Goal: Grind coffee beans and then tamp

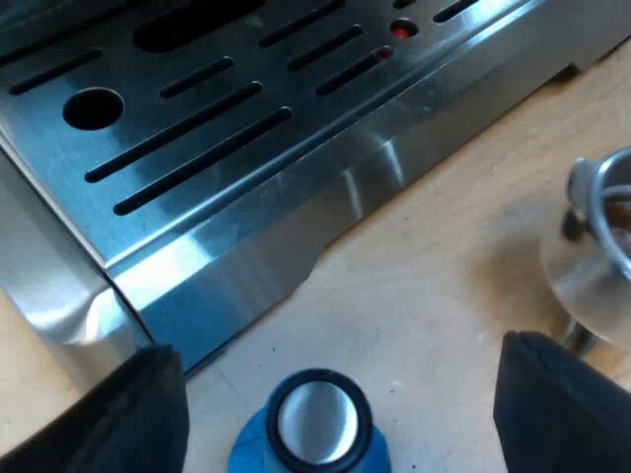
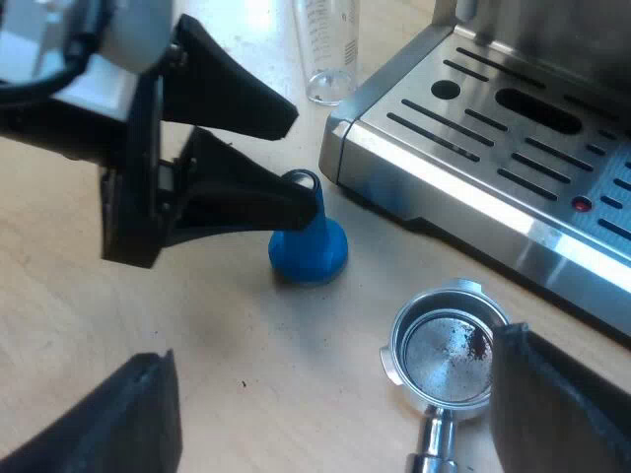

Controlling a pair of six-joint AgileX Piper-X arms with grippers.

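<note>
One wooden table (image 2: 246, 384) carries everything. Largest on it is the espresso machine (image 2: 513, 138), with its slotted steel drip tray. Left jaws are spread wide, holding nothing. Right jaws are equally wide and empty, over the metal holder (image 2: 444, 350), which lies on the table near the tray with coffee traces in its basket. Measuring glass (image 2: 328, 49) stands upright by the machine's corner. Blue tamper (image 2: 308, 251) stands upright between the left jaws, beside the machine's base.

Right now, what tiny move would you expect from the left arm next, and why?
Probably lower the left gripper slightly and shut its fingers on the blue tamper, which stands upright between the open fingers, beside the machine's drip tray.
</note>
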